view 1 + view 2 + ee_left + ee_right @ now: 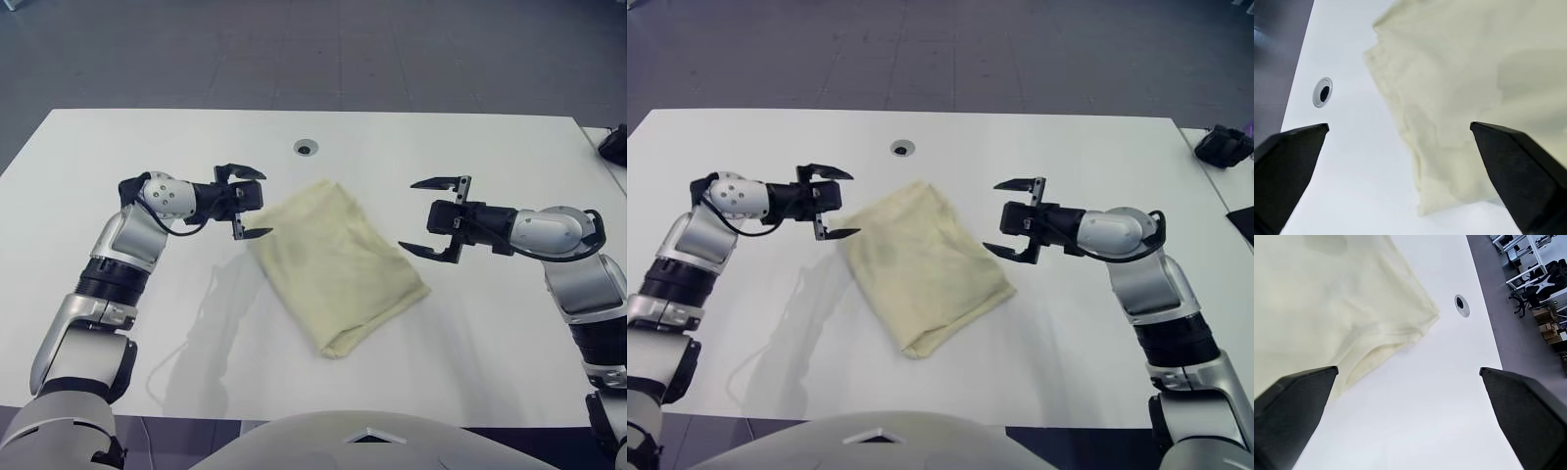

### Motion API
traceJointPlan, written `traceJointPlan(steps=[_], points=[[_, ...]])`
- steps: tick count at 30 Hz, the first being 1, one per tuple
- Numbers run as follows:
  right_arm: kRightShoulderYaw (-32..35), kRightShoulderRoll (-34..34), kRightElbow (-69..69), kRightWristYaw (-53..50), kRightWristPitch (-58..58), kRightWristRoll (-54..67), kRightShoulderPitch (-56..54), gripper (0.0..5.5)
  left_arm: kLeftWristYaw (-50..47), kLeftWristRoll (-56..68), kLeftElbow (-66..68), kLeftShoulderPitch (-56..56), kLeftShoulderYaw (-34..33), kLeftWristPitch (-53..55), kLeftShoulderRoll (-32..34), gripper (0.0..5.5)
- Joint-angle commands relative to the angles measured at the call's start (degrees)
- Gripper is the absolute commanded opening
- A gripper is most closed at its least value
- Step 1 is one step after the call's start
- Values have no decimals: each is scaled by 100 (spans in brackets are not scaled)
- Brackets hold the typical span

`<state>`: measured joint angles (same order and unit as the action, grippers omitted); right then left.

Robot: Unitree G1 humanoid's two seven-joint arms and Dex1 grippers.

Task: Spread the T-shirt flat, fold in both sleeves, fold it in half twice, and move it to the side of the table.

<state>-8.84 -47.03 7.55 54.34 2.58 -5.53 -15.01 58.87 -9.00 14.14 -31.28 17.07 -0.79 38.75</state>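
A dark object (617, 147) at the upper right edge of the left eye view is cut off by the frame and too small to identify, while the shirt (1464, 73) runs past the frame's edge in both wrist views, its folded-under layers hidden.

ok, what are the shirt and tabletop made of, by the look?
T-shirt: soft pale yellow fabric, probably cotton knit, matte; it lies in limp folds with a stitched hem. Table: smooth white top, possibly laminate, faint sheen; it takes soft shadows with no grain showing.
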Motion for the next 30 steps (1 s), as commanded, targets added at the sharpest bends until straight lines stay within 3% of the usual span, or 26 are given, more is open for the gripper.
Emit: traceJointPlan(steps=[1,8,13,22,26,30], points=[[-129,-127,-75,11,-280,-186,277,538,-126,-201,-338,284,176,258,-91,537],[-399,-276,-14,156,-612,-505,718,538,-143,-746,210,211,639,-80,-93,537],[-611,-435,764,714,-309,-285,928,538,-517,-1083,1121,-359,970,-527,-607,537],[-1274,90,1603,968,338,-229,635,538,-908,-1392,3025,-1609,1131,-1777,-993,537],[-829,65,1689,745,534,-94,519,538,-513,-892,2344,-1432,679,-1846,-534,537],[13,36,2343,465,1098,356,652,538,336,518,113,-618,-272,-669,102,537]])
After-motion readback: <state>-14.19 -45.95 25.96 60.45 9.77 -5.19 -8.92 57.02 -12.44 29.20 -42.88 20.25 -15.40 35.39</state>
